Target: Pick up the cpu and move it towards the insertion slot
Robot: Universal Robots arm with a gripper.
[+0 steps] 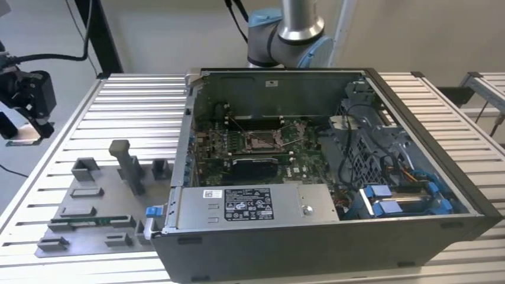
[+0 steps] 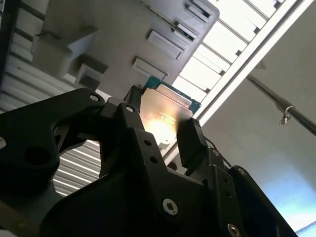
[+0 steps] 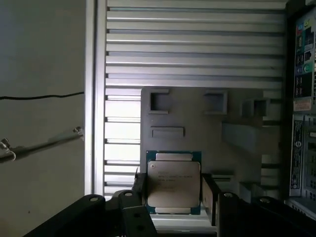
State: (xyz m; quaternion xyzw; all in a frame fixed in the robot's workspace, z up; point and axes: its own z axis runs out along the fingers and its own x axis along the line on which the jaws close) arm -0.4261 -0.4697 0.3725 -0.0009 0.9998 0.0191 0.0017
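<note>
One claw [image 3: 174, 190] clamps the cpu [image 3: 174, 173]: square, silver lid, green rim.

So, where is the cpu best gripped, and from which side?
By two opposite thin edges, approaching square to the flat lid. The cpu is a thin square plate; the jaws of the gripper hold it exactly so.

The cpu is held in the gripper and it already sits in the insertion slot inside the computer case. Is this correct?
Not fully. The cpu is held in the gripper, but it does not sit in the insertion slot. In the exterior view the slot inside the computer case is bare, and the gripper is far off at that view's left, outside the case.
</note>
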